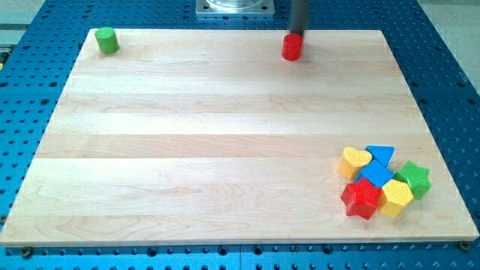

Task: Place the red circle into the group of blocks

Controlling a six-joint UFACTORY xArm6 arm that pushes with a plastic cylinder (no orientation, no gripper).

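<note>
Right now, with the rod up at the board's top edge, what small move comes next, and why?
Probably a short push toward the view's bottom right. My tip sits just behind the red circle, on its top side, apparently touching it. The group, around the blue block, lies far off at the bottom right of the board, so I'd nudge the circle diagonally that way.

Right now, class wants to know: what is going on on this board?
A robot arm's rod is working a red circle at the view's top edge of the wooden board. My tip sits just behind the circle, on its top side, about touching it. The group it must join lies far off at the bottom right: yellow, blue, green and red blocks. A green cylinder stands alone at the top left.
</note>
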